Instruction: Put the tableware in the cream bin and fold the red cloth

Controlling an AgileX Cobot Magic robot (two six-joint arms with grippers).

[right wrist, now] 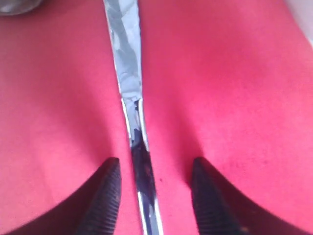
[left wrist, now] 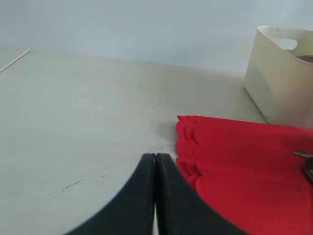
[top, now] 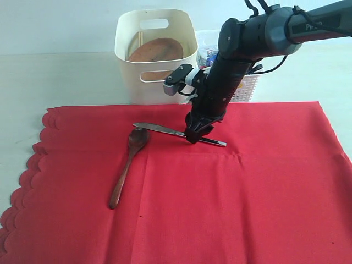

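The red cloth (top: 220, 192) lies spread flat on the table, scalloped edge at the left. On it lie a slim metal knife (top: 165, 130) and a dark wooden spoon (top: 127, 165). My right gripper (top: 195, 135) is down over the knife's handle, open, one finger on each side of the knife (right wrist: 136, 132) with red cloth showing in the gaps. The right gripper (right wrist: 152, 169) touches nothing I can make out. The cream bin (top: 156, 52) stands behind the cloth with a round brown plate (top: 157, 50) leaning inside. My left gripper (left wrist: 155, 157) is shut and empty over bare table beside the cloth (left wrist: 244, 166).
A white perforated basket (top: 245, 88) with small items sits to the right of the bin, partly behind my right arm. The cream bin (left wrist: 281, 73) shows at the edge of the left wrist view. Pale tabletop (top: 66, 77) surrounds the cloth.
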